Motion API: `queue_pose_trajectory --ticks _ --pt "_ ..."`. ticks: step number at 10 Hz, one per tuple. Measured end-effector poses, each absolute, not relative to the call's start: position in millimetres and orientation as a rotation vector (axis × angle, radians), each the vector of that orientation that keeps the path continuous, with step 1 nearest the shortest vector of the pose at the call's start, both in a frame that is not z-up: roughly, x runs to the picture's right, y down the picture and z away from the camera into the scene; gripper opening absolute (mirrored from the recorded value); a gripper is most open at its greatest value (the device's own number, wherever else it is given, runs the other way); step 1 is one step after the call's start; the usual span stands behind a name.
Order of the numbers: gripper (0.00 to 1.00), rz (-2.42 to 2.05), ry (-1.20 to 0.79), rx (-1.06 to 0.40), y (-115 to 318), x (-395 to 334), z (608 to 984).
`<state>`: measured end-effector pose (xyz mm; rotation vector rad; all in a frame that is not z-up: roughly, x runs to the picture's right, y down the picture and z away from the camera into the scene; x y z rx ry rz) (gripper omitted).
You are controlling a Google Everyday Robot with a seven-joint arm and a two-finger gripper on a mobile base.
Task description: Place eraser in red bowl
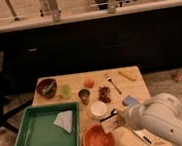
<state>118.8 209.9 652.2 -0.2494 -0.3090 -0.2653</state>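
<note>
Camera view has the eraser (109, 123) at the tip of the white arm, clamped in the end effector (114, 119), just over the upper right rim of the red bowl (96, 142). I judge the block stiff and light, with smooth flat faces that could slip a little. A pinch across its narrow sides is the sensible hold, and a short drop should do it no harm. The plastic bowl is probably light too and may skate if knocked. A white cup (98, 108) stands just behind the bowl, a blue-grey pad (130, 101) lies beside the arm, and a green tray (37, 139) sits to the left. The wooden bench (137, 85) is crowded, with dark cabinet fronts beyond it.
</note>
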Motion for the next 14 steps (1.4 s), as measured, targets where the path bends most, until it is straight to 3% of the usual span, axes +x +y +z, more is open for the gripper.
queue_pose_trajectory --ticks 10,14 --pt "0.00 -0.320 -0.334 -0.257 208 98 653" --pt "0.00 -0.433 -0.393 -0.249 190 43 662"
